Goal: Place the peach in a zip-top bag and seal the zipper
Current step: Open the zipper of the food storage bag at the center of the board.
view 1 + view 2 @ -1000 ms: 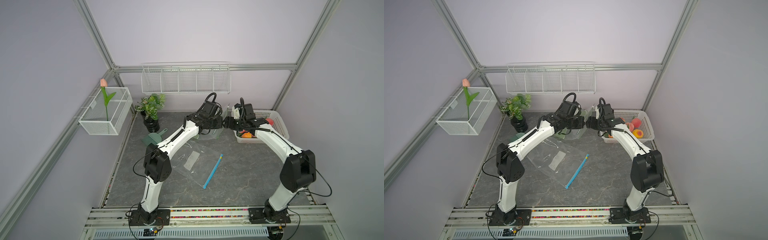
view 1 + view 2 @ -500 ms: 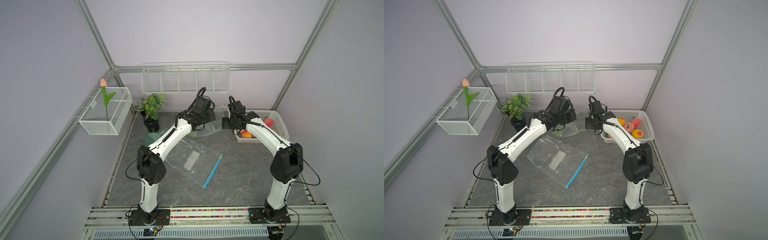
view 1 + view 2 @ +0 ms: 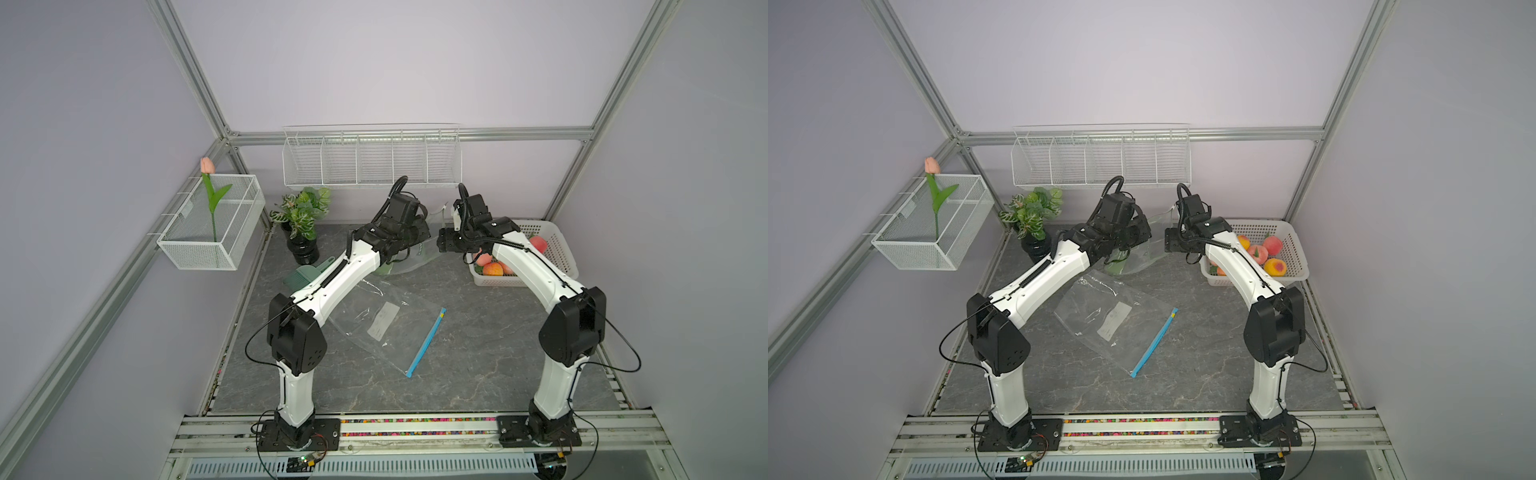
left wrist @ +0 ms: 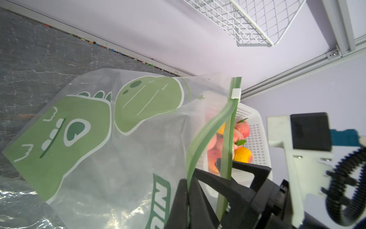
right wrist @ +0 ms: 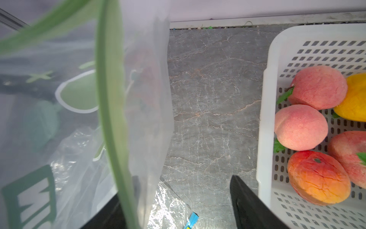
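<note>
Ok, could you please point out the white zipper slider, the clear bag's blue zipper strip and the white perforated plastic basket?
white zipper slider [image 4: 236, 93]: left wrist view, its centre
blue zipper strip [image 3: 427, 341]: a top view, mid-length
white perforated plastic basket [image 5: 266, 119]: right wrist view, side rim

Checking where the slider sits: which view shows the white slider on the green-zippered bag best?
The left wrist view: the white slider stands sharp and uncovered on the green zipper. The right wrist view shows only the zipper, no slider. In both top views the bag is too small to show it.
</note>
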